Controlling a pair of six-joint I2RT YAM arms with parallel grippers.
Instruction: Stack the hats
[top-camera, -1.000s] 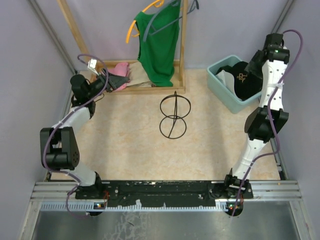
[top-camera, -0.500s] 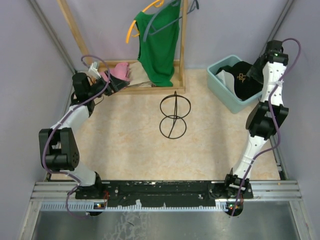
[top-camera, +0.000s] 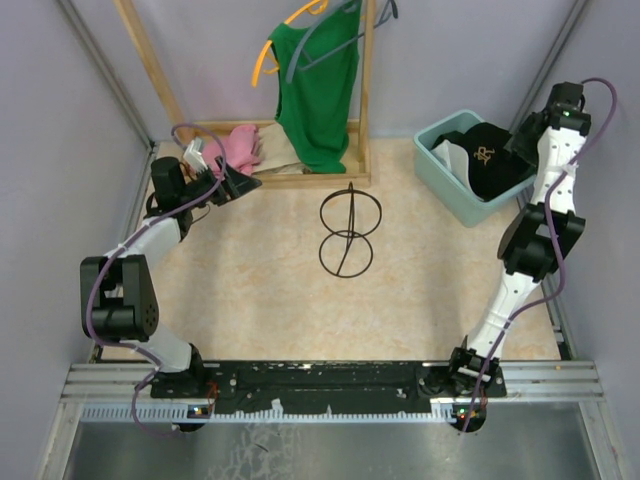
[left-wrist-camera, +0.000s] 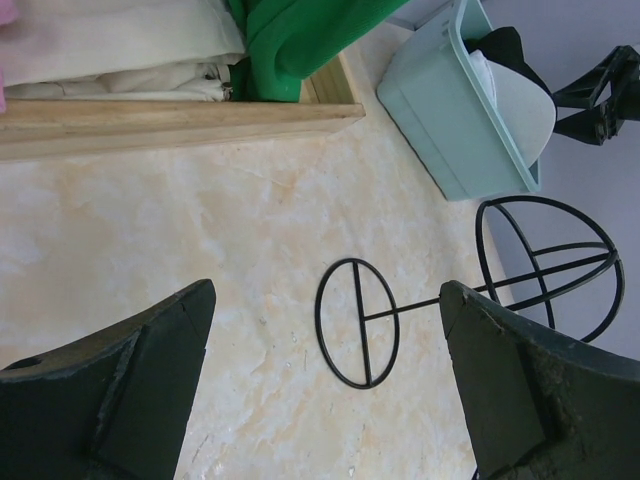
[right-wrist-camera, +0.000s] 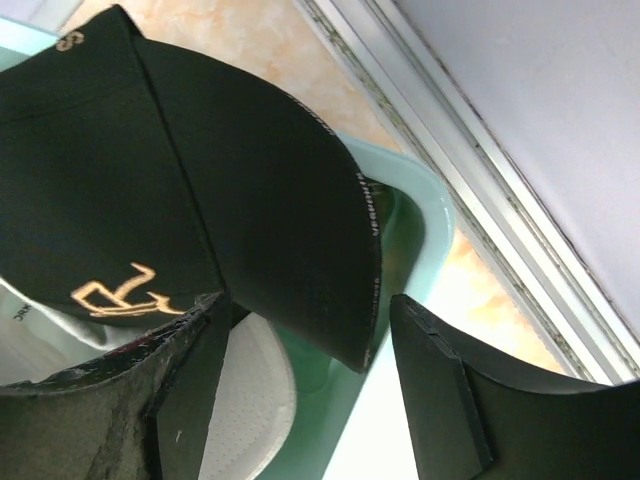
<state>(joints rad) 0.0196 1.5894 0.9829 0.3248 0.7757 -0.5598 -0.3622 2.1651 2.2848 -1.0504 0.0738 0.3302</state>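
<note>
Reaching over the teal bin (top-camera: 440, 185), which sits to the right of and beyond the wire hat stand (top-camera: 350, 228), the right gripper (right-wrist-camera: 308, 305) hangs at the bin's far right corner with its jaws apart. In the right wrist view, the curved brim of the black cap with the gold emblem (right-wrist-camera: 150, 180) shows in the gap between the two fingers. I cannot tell whether either pad touches the brim. That cap lies on top inside the bin, emblem up. A white cap (right-wrist-camera: 255, 400) lies beneath it, showing at the black cap's near side. No cap is on the stand, which stands bare on the table (top-camera: 260, 280) with its round base ring nearer the arms and its dome frame toward the far side.

The left gripper (left-wrist-camera: 325, 300) hovers to the left of the stand, well apart from it, with its jaws spread wide and nothing between them. Behind the stand is a wooden rack (top-camera: 300, 180). A green shirt (top-camera: 318, 90) on an orange hanger (top-camera: 275, 45) hangs from it, and a pink cloth (top-camera: 240, 145) lies on its base, to the far left of the stand.
</note>
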